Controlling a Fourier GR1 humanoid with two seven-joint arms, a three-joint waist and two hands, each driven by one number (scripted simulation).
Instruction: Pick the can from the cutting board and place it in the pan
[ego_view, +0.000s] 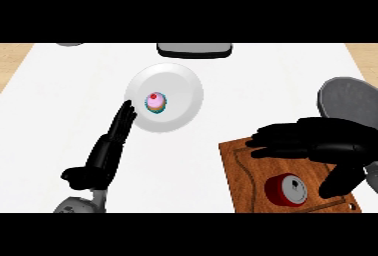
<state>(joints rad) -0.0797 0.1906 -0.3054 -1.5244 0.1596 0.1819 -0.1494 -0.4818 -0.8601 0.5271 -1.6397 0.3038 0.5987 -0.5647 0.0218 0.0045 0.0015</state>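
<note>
No writing or label can be read anywhere. The can (286, 189) stands on the cutting board (247, 170) at the lower right of the frame, red-sided with a silver top, and its wrapper is too small to make out. Right hand (321, 145) hovers just above it, fingers nearly straight and close together over the board, thumb hanging down beside the can; nothing is pinched, and whether the thumb touches the can cannot be told. The hand covers the board's upper right part, and the board's lower edge is cut off. The pan (347, 97) shows as a dark grey round at the right edge, partly hidden behind the hand and cropped by the frame. Left hand (111, 145) at lower left, fingers straight and pressed together, pointing up toward the white plate (177, 80), which holds a small pink cupcake (155, 102). At the top edge, a grey-and-black object (194, 49) is cropped and hard to identify.
</note>
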